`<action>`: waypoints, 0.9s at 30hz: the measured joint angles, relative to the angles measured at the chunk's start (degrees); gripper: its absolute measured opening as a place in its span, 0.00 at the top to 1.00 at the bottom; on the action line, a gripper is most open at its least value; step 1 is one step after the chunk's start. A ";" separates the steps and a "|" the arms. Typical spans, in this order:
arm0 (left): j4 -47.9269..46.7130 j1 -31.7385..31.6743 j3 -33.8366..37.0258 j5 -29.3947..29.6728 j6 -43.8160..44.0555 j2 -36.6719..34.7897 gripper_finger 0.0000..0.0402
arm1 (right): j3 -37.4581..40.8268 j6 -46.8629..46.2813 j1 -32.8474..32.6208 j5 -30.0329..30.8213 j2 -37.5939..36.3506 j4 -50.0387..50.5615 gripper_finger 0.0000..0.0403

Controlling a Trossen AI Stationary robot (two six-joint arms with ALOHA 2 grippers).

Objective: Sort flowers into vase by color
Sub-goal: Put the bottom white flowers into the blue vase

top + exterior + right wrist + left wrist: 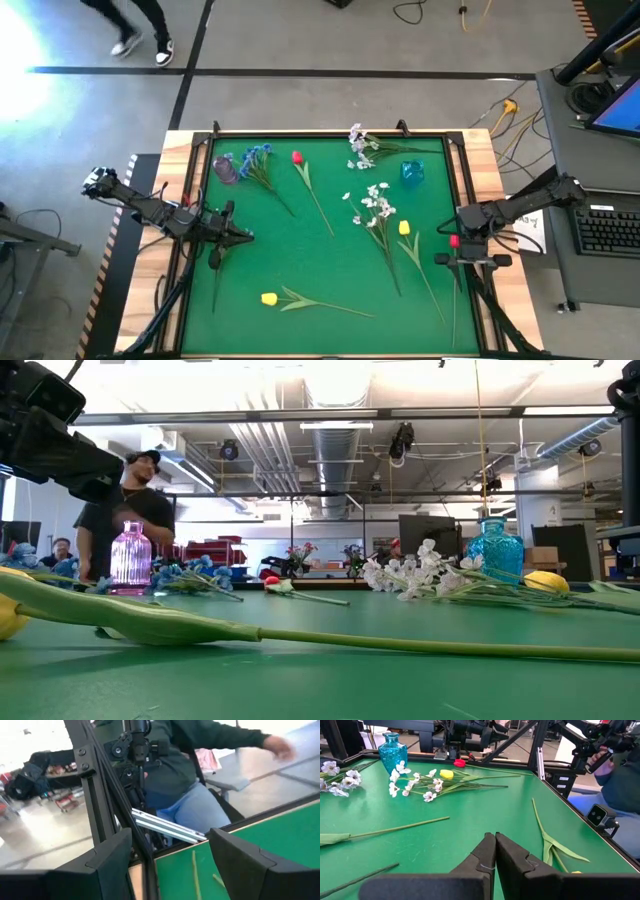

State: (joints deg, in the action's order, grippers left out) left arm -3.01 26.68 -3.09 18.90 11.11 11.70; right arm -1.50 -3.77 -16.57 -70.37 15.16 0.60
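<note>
Flowers lie loose on the green table (330, 260): blue clusters (258, 155) beside a pink vase (226, 168), a red tulip (297, 158), white sprays (362, 146) (376, 202), and a yellow tulip (404, 228). Another yellow tulip (268, 298) lies near the front edge. A blue vase (412, 173) stands at the far right. My left gripper (495, 851) hovers shut at the table's left edge, holding nothing. My right gripper (170, 855) stands open at the right edge, and nothing is between its fingers.
Black frame posts (100, 795) rise at the table's edge, close to my right gripper. A person in a green top (190, 765) sits just beyond the front edge. Another person (130, 510) is behind the far side. A keyboard (608, 230) sits on a desk to the right.
</note>
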 joint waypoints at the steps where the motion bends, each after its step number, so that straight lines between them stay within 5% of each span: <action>1: 0.01 0.00 0.01 0.01 0.00 0.00 1.00 | -0.01 0.93 0.00 0.00 -0.01 0.00 0.36; 15: -0.01 0.02 0.00 0.02 -0.02 -0.02 1.00 | 0.00 5.84 0.00 1.11 0.00 -2.55 0.32; 22: 0.13 0.00 0.02 0.03 -2.41 0.00 1.00 | 0.00 9.21 0.00 21.49 0.00 -22.51 0.35; 27: 12.91 0.00 0.02 0.66 -3.10 0.25 1.00 | -0.02 3.73 0.00 47.79 1.09 -35.57 0.36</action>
State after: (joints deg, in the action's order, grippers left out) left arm 9.90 26.68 -3.07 19.56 8.01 11.95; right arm -1.52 -0.04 -16.58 -22.58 16.24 -34.97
